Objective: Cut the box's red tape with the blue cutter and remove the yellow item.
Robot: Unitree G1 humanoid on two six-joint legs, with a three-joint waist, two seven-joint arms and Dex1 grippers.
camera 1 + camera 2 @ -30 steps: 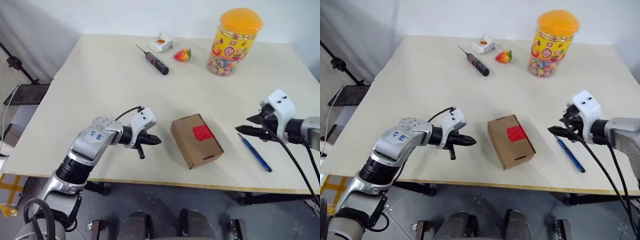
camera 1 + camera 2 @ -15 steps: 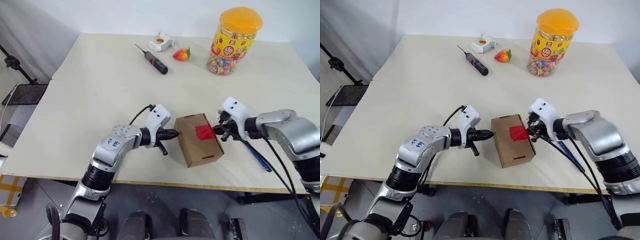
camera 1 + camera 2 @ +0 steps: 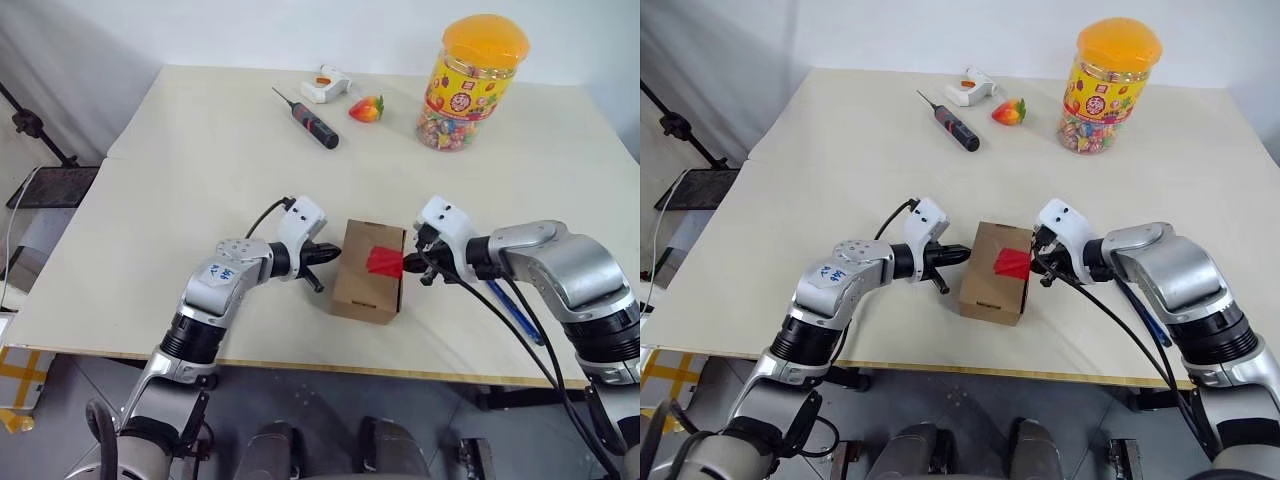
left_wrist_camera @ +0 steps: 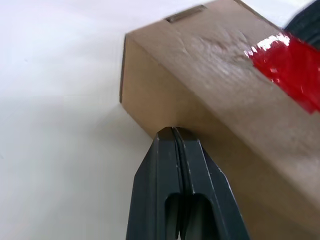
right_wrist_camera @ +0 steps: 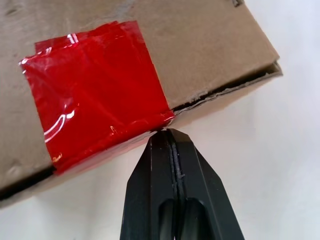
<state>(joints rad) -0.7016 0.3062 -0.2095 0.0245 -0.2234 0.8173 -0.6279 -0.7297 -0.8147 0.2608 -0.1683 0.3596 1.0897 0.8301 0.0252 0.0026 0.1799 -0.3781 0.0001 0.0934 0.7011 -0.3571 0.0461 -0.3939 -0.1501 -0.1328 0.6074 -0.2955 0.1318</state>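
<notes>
My left gripper (image 3: 331, 252), jaws fully closed and empty, tip pressed against the left side of the box (image 3: 362, 285). Box sits near the table's (image 3: 200, 160) front edge, between both grippers. Red tape (image 3: 383, 261) on its top, at the right edge. My right gripper (image 3: 411, 263), jaws closed, holding nothing, tip touching the tape edge. Blue cutter (image 3: 521, 318) lies on the table at far right, partly under my right arm.
</notes>
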